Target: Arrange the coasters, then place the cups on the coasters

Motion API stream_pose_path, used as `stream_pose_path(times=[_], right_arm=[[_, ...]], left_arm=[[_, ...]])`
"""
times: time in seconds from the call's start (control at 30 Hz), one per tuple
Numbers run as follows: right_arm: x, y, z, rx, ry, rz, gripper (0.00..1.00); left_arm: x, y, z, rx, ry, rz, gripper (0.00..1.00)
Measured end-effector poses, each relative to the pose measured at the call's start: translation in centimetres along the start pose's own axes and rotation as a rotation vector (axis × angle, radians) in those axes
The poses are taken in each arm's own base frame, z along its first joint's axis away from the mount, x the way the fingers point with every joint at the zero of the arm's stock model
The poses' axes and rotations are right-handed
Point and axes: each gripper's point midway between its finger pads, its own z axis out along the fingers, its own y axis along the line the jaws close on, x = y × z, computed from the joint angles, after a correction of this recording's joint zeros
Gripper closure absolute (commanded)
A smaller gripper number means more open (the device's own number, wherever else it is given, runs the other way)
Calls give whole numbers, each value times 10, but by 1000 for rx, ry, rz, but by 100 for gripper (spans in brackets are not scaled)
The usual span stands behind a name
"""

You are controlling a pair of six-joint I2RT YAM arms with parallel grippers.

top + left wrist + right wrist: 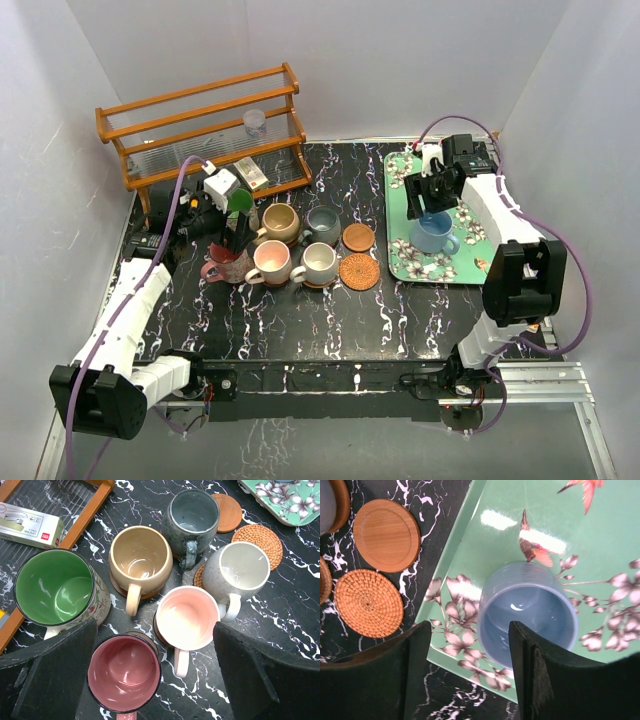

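Observation:
Six cups stand clustered on coasters at the table's left: green [52, 587], tan [140, 555], grey-blue [192, 512], cream [242, 567], pink [187, 615] and maroon [124, 672]. My left gripper [155, 640] hangs wide open above the maroon and pink cups, holding nothing. A bare wooden coaster [386, 535] and a bare wicker coaster [368, 602] lie beside the tray. The blue cup [530, 605] stands upright on the tray. My right gripper [470, 630] is open astride its left wall, one finger over the inside and one outside.
The green floral tray [400, 255] sits at the right of the black marble table. A wooden rack [200, 125] stands at the back left, with a small clear plastic cup [255, 122] on it and a small box [250, 172] at its front.

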Motion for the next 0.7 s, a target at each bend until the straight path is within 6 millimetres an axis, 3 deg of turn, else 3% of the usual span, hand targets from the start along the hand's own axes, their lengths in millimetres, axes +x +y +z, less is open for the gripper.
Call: stream_pose_path(times=[0.33,0.7], right_arm=[[-29,-21,-35,92,-125,-445,38],[-33,-62,-19,125,-50,-781,38]], left_arm=[[6,2,6,6,21,-6,1],[13,1,7,11,36,-11,1]])
